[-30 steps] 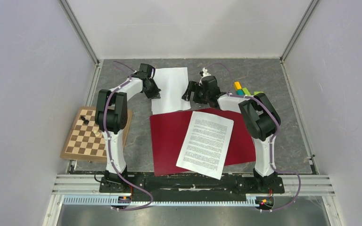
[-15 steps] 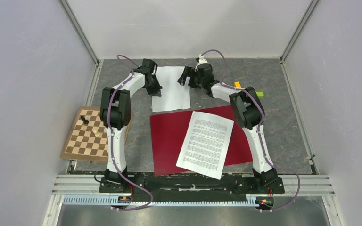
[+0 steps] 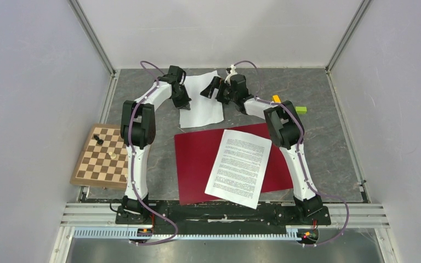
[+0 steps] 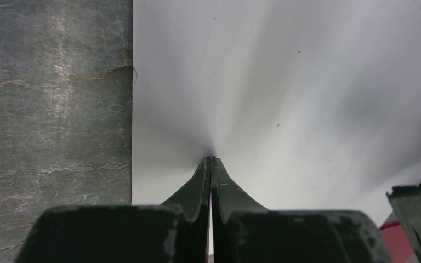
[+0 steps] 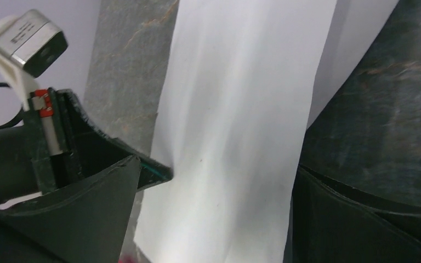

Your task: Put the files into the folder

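Observation:
The crimson folder lies flat mid-table with a printed sheet resting askew on its right half. Behind it sits a blank white sheet, one of the files. My left gripper is shut on that sheet's left edge; in the left wrist view the paper puckers up to my closed left gripper. At the sheet's right edge my right gripper stands open. In the right wrist view the blank sheet runs between the spread fingers.
A wooden chessboard with a few pieces lies at the left, close to the left arm. Coloured blocks peek out behind the right arm's elbow. Enclosure walls ring the grey table.
The right arm has reached further back. The right gripper has opened wider and moved left to the blank sheet's right edge. The sheet's far right corner has shifted and lifted.

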